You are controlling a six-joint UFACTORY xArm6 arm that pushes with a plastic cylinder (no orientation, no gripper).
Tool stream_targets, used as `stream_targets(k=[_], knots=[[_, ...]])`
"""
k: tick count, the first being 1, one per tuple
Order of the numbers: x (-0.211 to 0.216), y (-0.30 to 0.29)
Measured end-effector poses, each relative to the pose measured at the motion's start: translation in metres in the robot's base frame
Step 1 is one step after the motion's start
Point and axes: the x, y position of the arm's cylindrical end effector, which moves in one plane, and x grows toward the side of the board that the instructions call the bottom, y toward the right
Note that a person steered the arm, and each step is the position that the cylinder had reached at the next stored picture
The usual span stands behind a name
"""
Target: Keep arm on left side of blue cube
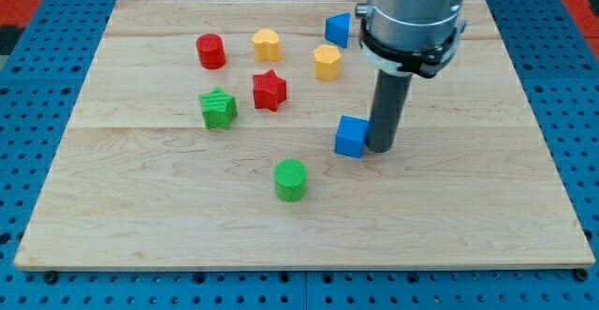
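Note:
The blue cube [350,137] lies on the wooden board [168,226] a little right of the middle. My tip [381,147] rests on the board right against the cube's right side, touching it or nearly so. The dark rod rises from there to the grey arm body at the view's top. A second blue block [338,30], angular in shape, lies near the board's top edge, just left of the arm body.
A red cylinder [211,51], a yellow block [267,44] and another yellow block [327,62] lie in the upper middle. A red star [269,90] and a green star [218,108] sit left of centre. A green cylinder [291,180] is below them.

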Motion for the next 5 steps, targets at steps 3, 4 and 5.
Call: stream_targets(k=[3, 4, 5], knots=[[-0.048, 0.037], [-0.069, -0.006], [-0.072, -0.062]])
